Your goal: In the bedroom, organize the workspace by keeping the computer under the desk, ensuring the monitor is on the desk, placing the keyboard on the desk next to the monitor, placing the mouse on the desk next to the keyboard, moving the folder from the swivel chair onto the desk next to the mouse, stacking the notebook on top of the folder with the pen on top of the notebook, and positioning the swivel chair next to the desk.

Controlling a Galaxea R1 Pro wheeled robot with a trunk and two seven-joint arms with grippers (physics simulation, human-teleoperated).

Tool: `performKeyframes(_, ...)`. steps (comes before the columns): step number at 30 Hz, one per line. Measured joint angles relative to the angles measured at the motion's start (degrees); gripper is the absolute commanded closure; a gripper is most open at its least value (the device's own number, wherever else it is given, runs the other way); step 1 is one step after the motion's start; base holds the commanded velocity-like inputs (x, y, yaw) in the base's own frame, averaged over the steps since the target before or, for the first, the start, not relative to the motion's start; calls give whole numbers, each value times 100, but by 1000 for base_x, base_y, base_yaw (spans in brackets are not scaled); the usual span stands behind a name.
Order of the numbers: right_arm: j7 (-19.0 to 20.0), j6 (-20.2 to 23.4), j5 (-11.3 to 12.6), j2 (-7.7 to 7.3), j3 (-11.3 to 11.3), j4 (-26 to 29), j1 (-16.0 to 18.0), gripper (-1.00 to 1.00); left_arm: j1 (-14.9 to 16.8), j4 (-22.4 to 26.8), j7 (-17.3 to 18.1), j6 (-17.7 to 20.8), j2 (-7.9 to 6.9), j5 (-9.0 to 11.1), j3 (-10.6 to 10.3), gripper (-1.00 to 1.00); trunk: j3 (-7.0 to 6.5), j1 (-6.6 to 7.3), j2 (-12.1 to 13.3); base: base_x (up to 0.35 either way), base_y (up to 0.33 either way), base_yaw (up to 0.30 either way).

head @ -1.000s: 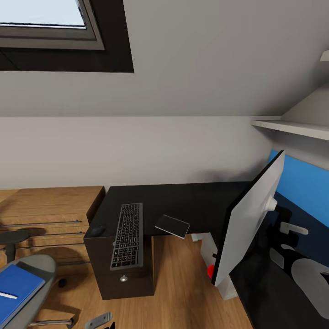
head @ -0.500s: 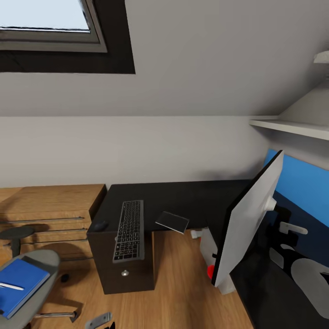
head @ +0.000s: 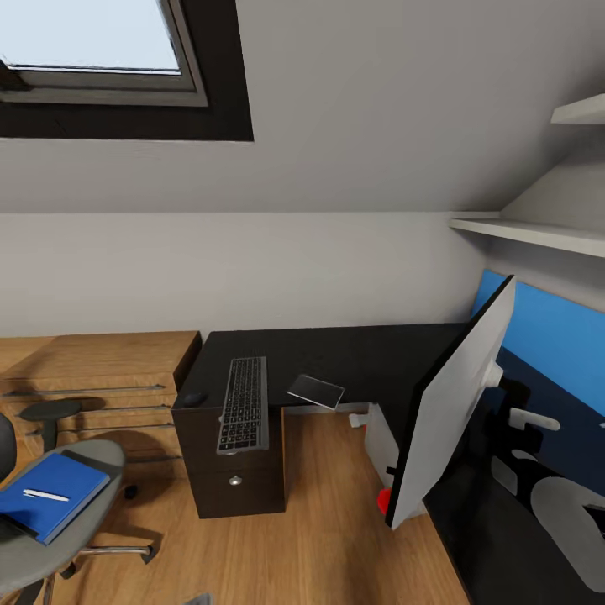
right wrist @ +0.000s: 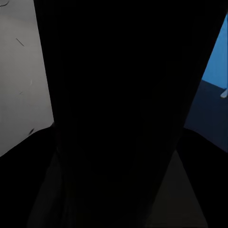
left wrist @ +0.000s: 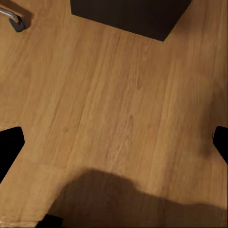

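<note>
The left gripper hangs over bare light wood floor with its two black fingertips spread wide apart at the frame edges, so it's open and holding nothing. The right gripper is a different story: its wrist camera is mostly blacked out by something dark right up against the lens, so whether it's open or closed can't be told.

From the head camera, the long black L-shaped desk carries the slim dark-grey keyboard lying over the drawer end, with the small rounded black mouse just beside it and the thin black notebook sticking out past the desk's inner edge. The wide flat monitor with the white back leans tilted near the desk's other wing. The flat bright blue folder sits on the grey padded swivel chair seat, well apart from the desk, and the short white pen lies on top of the folder.
</note>
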State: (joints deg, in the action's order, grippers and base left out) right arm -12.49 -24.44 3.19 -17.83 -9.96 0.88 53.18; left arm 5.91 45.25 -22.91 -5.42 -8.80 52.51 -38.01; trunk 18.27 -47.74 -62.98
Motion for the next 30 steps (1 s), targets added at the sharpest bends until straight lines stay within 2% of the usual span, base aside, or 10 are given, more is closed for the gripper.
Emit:
performKeyframes(3,14,-1,34,16,55,5,-1,100,5,-95,99,95,6,-34,-79,-100,0,0,0,0,0,0)
performKeyframes(5,19,-13,80,14,99,-1,-1,100,12,-160,165,153,-11,-99,-64,-100,0,0,0,0,0,0)
performKeyframes(10,34,-21,214,10,243,-7,-1,100,14,-321,324,299,-3,-116,-67,-100,0,0,0,0,0,0)
performKeyframes(16,31,-16,363,9,400,-6,-1,100,15,-513,327,349,1,-116,-70,-100,0,0,0,0,0,0)
performKeyframes(30,20,-18,466,15,501,-5,-1,100,15,-958,325,335,1,-118,-68,-100,0,0,0,0,0,0)
